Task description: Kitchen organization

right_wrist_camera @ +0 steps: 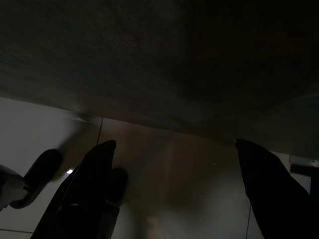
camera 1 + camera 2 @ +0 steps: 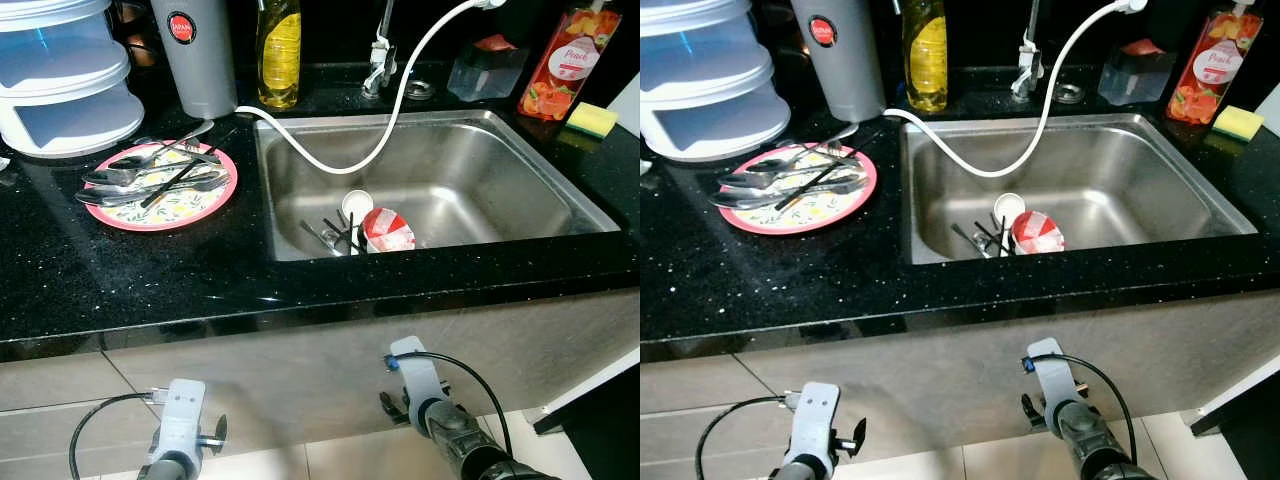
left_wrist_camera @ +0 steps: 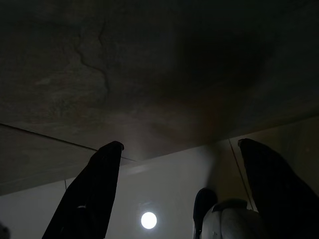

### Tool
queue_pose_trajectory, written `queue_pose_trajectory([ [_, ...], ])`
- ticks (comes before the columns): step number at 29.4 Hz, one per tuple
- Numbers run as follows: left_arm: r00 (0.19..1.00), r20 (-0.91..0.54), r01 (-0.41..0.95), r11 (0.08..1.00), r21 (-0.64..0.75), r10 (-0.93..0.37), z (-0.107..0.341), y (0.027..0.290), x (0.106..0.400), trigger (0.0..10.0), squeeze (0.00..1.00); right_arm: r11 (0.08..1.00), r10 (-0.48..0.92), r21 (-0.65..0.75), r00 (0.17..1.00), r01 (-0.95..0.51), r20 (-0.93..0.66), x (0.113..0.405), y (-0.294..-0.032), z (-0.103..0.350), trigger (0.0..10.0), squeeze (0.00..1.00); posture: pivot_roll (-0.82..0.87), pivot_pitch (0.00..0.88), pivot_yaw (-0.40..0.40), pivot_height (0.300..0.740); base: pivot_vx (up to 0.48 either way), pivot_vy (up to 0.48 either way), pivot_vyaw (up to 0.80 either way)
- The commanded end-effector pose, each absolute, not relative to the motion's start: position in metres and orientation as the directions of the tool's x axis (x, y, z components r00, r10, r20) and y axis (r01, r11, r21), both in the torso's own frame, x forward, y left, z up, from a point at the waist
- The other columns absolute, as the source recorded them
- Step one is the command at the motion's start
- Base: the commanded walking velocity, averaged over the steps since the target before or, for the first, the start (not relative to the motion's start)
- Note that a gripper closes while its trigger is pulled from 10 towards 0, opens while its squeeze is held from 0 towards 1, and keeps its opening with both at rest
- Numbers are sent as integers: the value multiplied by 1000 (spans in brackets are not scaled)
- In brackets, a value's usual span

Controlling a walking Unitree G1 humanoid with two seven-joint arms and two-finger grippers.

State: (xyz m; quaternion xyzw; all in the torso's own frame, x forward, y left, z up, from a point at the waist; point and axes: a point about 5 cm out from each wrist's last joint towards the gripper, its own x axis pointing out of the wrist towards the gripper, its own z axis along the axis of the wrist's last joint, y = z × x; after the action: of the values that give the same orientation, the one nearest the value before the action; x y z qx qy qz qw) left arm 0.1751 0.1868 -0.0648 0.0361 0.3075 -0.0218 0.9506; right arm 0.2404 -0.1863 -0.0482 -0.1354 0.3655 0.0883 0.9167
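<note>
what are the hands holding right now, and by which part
Nothing is held. Both arms hang below the counter edge; the left hand and right hand have their fingers spread apart with only cabinet front and floor between them.

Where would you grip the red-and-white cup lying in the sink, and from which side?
Probably by its rim or upper wall, coming down from above. The red-and-white cup lies on its side on the sink floor near the front wall, with dark utensils beside it, so a side approach looks blocked. Both grippers hang open below the counter.
</note>
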Motion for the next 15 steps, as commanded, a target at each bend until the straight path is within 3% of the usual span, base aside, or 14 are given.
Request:
queue_pose_trajectory([
  [1, 795, -607, 68, 996, 53, -22, -68, 186, 171, 10000, 0, 945, 67, -186, 713, -270, -698, 239, -186, -49, 10000, 0, 134, 15, -47, 740, 0, 0, 0],
  [15, 787, -617, 67, 996, 59, -17, -70, 188, 170, 10000, 0, 946, 65, -181, 708, -267, -703, 237, -184, -51, 10000, 0, 137, 17, -40, 740, 0, 0, 0],
])
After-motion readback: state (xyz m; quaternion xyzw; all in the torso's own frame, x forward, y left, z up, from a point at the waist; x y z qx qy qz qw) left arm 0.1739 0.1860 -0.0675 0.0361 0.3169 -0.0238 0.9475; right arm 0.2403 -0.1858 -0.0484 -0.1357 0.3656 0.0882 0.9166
